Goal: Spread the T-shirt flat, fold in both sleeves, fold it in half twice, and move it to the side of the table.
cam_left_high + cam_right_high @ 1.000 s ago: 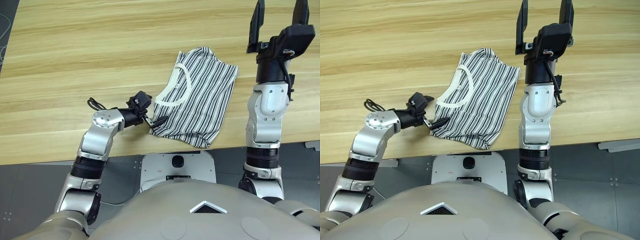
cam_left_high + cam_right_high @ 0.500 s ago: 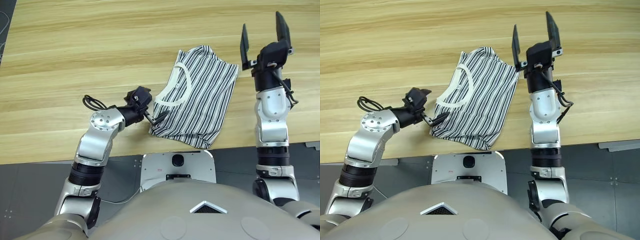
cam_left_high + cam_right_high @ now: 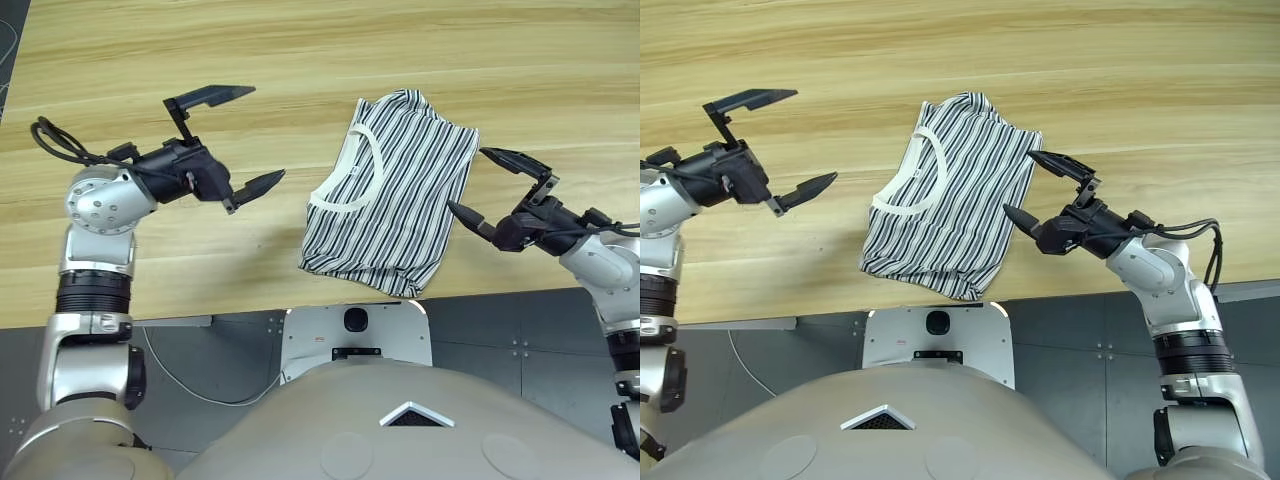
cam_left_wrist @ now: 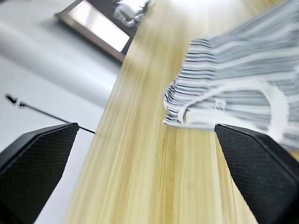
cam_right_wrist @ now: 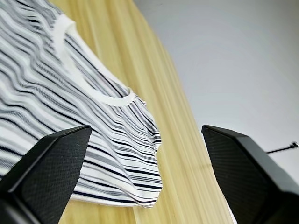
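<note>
No legible text, labels, numbers or signs anywhere

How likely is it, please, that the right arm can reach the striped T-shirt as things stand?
Likely yes: the right arm's jaws stand open beside the T-shirt's right edge, facing it, with nothing on the table between them.

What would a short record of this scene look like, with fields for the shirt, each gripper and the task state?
garment: striped T-shirt, partly folded into a broad, flat piece, white collar facing up
place: on the wooden table, close to its near edge
left gripper: open, empty, apart from the shirt on its left side
right gripper: open, empty, close by the shirt's right edge; contact cannot be told
task state: shirt seems partly folded, not yet moved to the table's side
</note>
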